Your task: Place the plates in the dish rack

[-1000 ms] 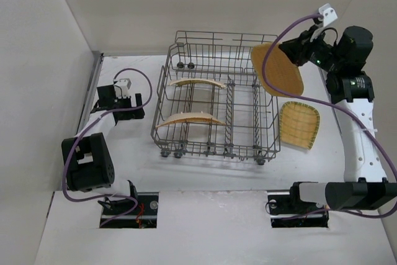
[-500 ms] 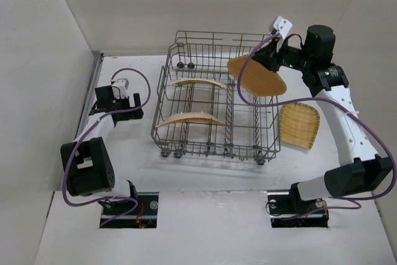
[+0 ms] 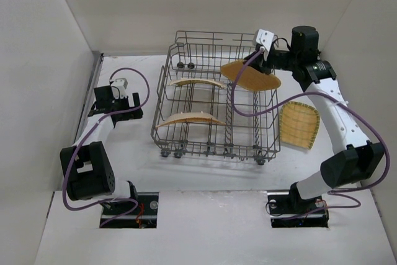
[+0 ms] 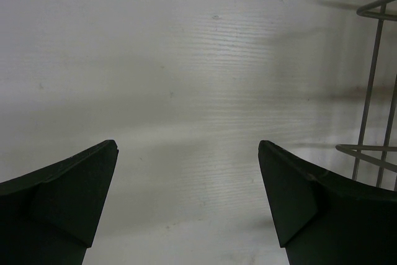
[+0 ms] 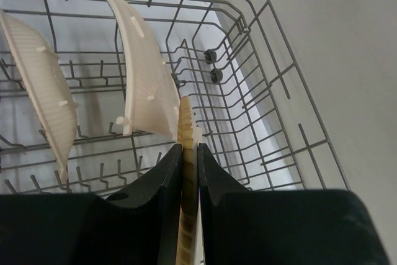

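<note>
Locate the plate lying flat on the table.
Top view: the plate lies on the table at the right, just outside the right wall of the dish rack and beside the right arm.

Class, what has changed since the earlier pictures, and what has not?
The right gripper, shut on a plate, carried it left from beside the rack to above it. Two racked plates, the table plate and the left gripper stayed put.

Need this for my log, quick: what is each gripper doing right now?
Left gripper: open, fingers apart, holding nothing.
Right gripper: closed on a plate, held edge-on between its fingers.
</note>
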You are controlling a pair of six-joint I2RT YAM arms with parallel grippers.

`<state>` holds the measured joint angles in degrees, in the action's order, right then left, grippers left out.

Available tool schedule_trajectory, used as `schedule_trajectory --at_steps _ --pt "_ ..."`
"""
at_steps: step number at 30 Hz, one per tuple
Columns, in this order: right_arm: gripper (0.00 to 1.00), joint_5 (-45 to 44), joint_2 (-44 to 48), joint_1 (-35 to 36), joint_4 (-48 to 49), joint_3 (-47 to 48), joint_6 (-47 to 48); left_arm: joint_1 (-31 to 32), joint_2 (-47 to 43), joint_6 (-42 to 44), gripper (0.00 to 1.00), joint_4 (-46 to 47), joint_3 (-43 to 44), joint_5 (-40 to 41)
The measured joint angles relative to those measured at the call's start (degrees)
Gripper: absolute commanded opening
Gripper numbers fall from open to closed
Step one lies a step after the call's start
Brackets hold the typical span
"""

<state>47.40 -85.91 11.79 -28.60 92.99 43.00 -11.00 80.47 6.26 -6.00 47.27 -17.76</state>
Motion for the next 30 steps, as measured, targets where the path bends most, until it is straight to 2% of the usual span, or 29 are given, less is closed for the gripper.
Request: schedule_trajectory --at_steps 30 --pt "0.00 3.4 -8.1 1.0 -2.0 4.7 16.7 0.0 0.4 -1.2 1.00 -1.1 -0.4 0.4"
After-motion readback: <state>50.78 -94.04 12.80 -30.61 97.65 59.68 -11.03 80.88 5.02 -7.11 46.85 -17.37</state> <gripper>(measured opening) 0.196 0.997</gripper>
